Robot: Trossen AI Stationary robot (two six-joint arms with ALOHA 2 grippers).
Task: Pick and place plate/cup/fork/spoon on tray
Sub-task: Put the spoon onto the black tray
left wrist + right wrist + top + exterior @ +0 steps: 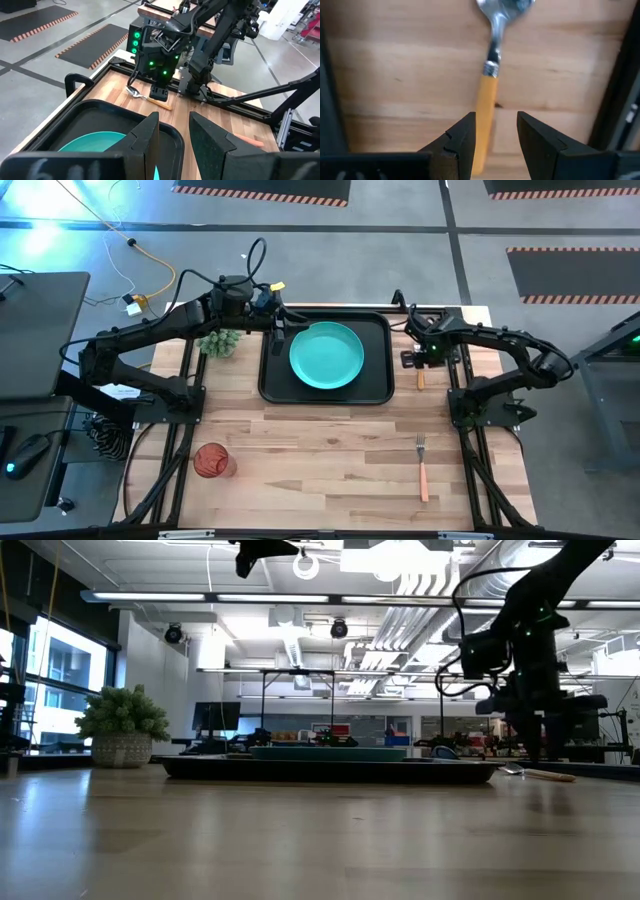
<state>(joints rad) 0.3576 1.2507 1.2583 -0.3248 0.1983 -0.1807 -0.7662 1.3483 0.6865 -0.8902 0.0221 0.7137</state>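
Spoon (490,75), slim, with a rounded silver bowl and orange-tan handle, is seen lying on the wooden bench (330,460) just beside the black rectangular tray (375,392), on its right. The right gripper (495,132) is held directly over it, jaws parted, the handle's long axis running out between them, bowl farthest away. The left gripper (173,132), also parted, is poised above the round teal plate (325,355) resting in the tray.
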